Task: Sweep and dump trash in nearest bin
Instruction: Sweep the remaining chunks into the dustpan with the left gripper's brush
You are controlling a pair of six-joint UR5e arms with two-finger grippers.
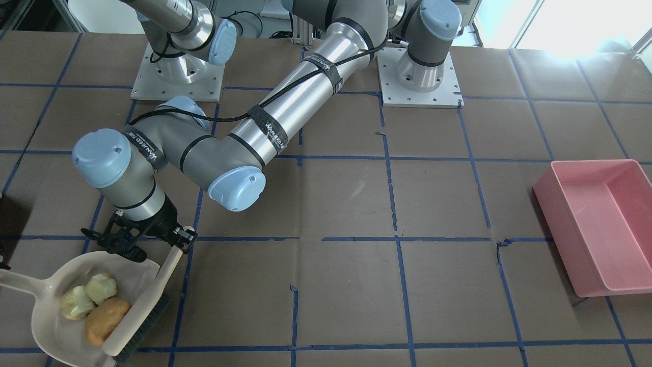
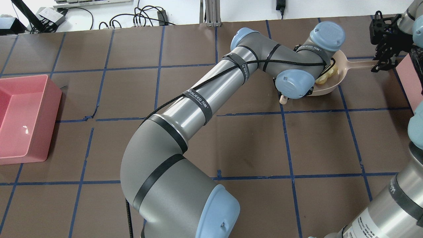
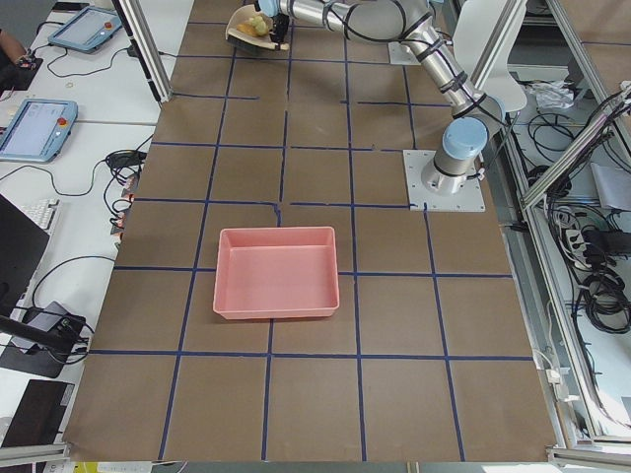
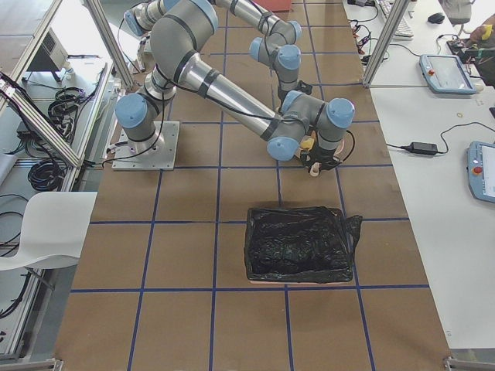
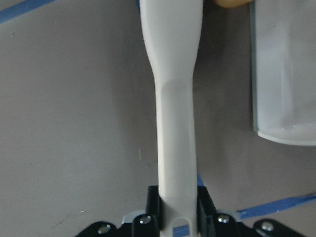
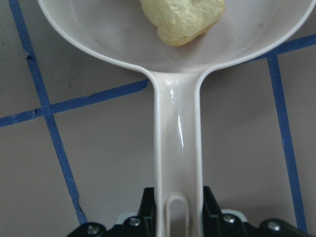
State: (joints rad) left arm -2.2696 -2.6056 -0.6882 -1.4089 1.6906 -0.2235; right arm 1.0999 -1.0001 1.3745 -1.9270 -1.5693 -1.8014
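Note:
A beige dustpan (image 1: 56, 326) lies on the table and holds the trash: an orange-brown lump (image 1: 106, 318) and two pale yellow-green chunks (image 1: 101, 288) (image 1: 76, 302). My left gripper (image 1: 175, 239) is shut on the beige handle of a brush (image 1: 145, 318), whose dark bristles rest at the pan's mouth against the orange lump. The handle shows in the left wrist view (image 5: 175, 123). My right gripper (image 6: 175, 212) is shut on the dustpan's handle (image 6: 177, 148); it also shows in the overhead view (image 2: 380, 61). Two pale chunks lie in the pan.
An open pink bin (image 1: 560, 229) stands far across the table; it also shows in the overhead view (image 2: 23, 115). A bin lined with a black bag (image 4: 298, 243) stands close to the dustpan. My left arm (image 2: 198, 102) stretches across the table's middle.

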